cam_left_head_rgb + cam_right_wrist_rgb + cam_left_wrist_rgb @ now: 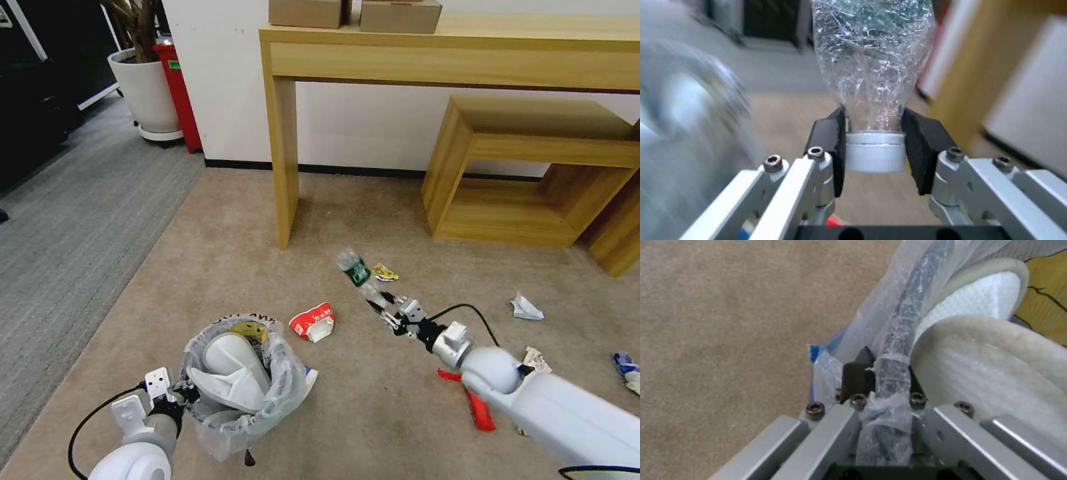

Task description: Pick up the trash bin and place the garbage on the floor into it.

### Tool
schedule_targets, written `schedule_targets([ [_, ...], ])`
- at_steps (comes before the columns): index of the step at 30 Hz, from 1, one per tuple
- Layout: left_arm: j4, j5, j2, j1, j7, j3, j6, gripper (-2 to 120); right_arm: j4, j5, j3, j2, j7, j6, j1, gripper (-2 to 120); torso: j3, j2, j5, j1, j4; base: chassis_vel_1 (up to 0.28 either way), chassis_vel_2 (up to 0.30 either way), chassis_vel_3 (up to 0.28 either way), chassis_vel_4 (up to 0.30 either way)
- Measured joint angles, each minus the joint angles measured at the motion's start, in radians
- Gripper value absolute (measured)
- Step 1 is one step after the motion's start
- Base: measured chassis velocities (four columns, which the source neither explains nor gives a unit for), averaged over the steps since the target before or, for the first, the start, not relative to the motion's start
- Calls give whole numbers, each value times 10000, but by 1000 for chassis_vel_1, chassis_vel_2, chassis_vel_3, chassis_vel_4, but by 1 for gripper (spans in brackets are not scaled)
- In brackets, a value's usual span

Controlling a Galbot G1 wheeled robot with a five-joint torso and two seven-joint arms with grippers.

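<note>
The right pincer (385,309) is clamped on the neck of a crushed green-label bottle (357,269) and holds it in the air above the carpet, pointing away from the robot. In the head view the left pincer (175,389) grips the near rim of the trash bin (280,380), which hangs tilted low on the robot's left and already carries two white slippers (230,370) and something yellow. Loose on the carpet lie a crushed red-white cup (313,322) just beside the bin, a small yellow wrapper (385,272) near the bottle, crumpled paper (527,308) to the right, a red wrapper (479,408) under the right arm, and a blue-white scrap (625,365) at the right edge.

The left wrist view has the black pads (856,378) closed on the bag-covered rim (902,326), a slipper (987,373) pressing against it from inside.

In the right wrist view, the pads (829,146) pinch the clear bottle (873,66) just above its white cap (873,153).

The step in hand looks like carrying the bottle over to the bin. The next move calls for swinging it left over the opening and releasing where the slippers leave room.
</note>
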Motion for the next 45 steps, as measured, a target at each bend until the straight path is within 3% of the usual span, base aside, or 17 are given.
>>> schedule_targets([
  [5,-291,0,-4,8,-36,57,151,1,1348,719,-594,-476,-694,-47,913,27,-1,1,-3,0,-1,0,0,0,0],
  [8,-695,-190,12,24,-170,99,358,1,2300,1477,-1917,-663,-839,-344,2266,27,0,2,-1,0,-1,0,0,0,0],
  [12,-955,-309,21,40,-228,125,470,1,2566,1752,-2818,-593,-938,-450,3292,27,0,2,-1,0,-1,0,0,0,0],
  [15,-1251,-342,10,159,-264,136,549,1,2669,2187,-4199,-233,-1104,-493,4803,27,0,2,-2,0,1,0,0,0,0],
  [20,-1492,-325,-60,380,-263,28,555,1,2535,2451,-5345,260,-1171,-529,5635,27,0,2,-3,1,-5,0,0,0,0],
  [23,-1822,-212,-267,717,-229,-191,555,1,2123,2710,-6657,1121,-1215,-532,6426,27,0,2,-3,1,0,0,0,0,0],
  [27,-2141,-140,-463,955,-188,-380,548,1,1644,2838,-7647,1995,-1153,-583,6962,27,1,1,-4,1,3,0,0,0,0],
  [36,-2299,-140,-526,1136,-119,-515,498,1,482,2523,-8182,2945,-720,-823,7051,27,1,1,-3,1,-1,0,0,0,0],
  [45,-2298,-150,-520,1130,-108,-538,481,1,260,2198,-8223,3107,-458,-1052,6859,28,0,2,-2,1,-2,0,0,0,0],
])
